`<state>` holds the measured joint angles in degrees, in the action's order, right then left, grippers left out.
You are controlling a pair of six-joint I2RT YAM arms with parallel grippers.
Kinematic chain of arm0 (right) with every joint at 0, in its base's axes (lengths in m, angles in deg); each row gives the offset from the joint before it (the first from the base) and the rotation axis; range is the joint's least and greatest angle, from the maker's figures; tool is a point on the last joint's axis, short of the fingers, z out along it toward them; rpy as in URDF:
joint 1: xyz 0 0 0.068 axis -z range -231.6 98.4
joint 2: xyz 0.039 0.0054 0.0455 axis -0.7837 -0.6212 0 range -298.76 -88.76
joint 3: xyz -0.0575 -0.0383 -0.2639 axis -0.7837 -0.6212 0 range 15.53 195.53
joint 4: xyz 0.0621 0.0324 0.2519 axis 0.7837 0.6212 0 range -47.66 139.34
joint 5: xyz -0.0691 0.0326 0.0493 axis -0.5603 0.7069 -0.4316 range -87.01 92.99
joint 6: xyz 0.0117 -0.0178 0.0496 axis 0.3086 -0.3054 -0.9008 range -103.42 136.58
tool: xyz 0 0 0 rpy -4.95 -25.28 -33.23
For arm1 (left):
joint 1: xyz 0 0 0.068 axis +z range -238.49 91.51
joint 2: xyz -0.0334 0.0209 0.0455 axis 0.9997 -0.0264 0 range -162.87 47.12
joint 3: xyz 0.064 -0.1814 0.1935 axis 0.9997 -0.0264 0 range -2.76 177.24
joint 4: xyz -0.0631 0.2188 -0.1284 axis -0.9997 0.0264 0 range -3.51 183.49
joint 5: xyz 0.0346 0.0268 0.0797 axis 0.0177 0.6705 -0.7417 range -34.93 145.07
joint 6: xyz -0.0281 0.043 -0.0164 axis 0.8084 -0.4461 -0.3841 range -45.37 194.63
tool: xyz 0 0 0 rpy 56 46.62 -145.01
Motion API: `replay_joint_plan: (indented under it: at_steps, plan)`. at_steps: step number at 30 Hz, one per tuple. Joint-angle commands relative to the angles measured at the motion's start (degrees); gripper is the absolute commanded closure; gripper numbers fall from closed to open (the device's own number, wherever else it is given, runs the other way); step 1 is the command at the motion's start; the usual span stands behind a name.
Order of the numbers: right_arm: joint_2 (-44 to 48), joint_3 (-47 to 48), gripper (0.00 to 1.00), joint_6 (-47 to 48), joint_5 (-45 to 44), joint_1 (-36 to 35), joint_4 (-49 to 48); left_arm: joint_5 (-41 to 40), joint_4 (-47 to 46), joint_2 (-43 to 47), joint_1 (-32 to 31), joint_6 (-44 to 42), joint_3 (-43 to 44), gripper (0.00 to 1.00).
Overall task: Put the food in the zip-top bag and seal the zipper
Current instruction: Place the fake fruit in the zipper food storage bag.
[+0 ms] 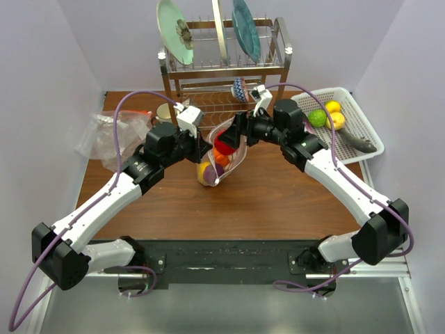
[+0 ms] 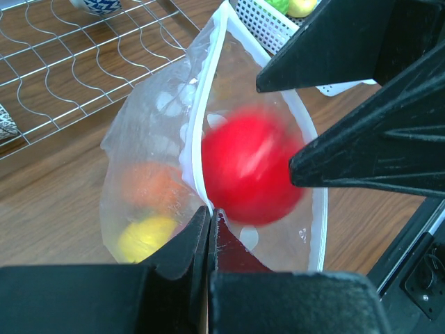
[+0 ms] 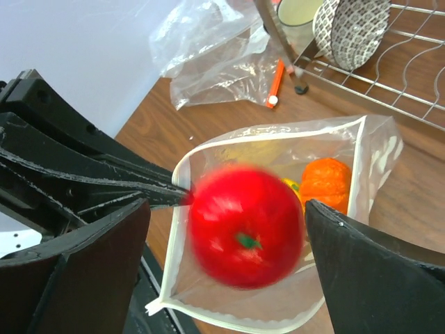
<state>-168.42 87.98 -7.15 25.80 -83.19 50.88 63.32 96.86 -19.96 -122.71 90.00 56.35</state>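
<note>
Right, mid-table the left gripper (image 2: 208, 217) is clamped tight on the thin white-edged zipper (image 2: 201, 125) of the floppy clear zip-top bag (image 2: 139, 132), holding its mouth open. The right gripper (image 3: 226, 209) stands spread wide with a glossy red round (image 3: 240, 226) blurred between its fingers, loose and, I'd say, dropping in. A knobbly orange piece (image 3: 325, 182) and a smooth yellow one (image 2: 142, 238) lie inside already; farther back, the white lattice basket (image 1: 351, 96) holds a green round (image 1: 317, 117), yellow rounds (image 1: 334, 107) and the long dark eggplant (image 1: 358, 142), and sealing isn't started.
</note>
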Motion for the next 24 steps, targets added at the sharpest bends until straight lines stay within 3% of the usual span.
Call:
replay_joint_plan:
  at_steps: [1, 6, 13, 20, 24]
  plan:
    - [1.2, 3.3, 0.03, 1.9, -2.6, -0.5, 0.3, -0.5, -2.1, 1.8, 0.4, -0.6, 0.2, 1.0]
    - [2.7, 3.5, 0.04, 2.4, -3.4, -0.5, 0.9, -0.6, -2.1, 1.9, 0.4, -0.7, 0.2, 1.0]
    - [7.5, 4.2, 0.01, 4.6, -12.2, -0.6, 4.8, -0.7, -2.0, 1.8, 0.4, -0.7, 0.2, 1.0]
    - [10.9, 4.3, 0.01, 8.4, -29.0, -0.5, 11.5, -0.4, -2.1, 1.8, 0.4, -0.8, 0.3, 1.0]
    - [11.2, 6.5, 0.01, 9.4, -44.8, -0.2, 18.7, -0.2, -2.0, 1.8, 0.4, -0.6, 0.3, 1.0]
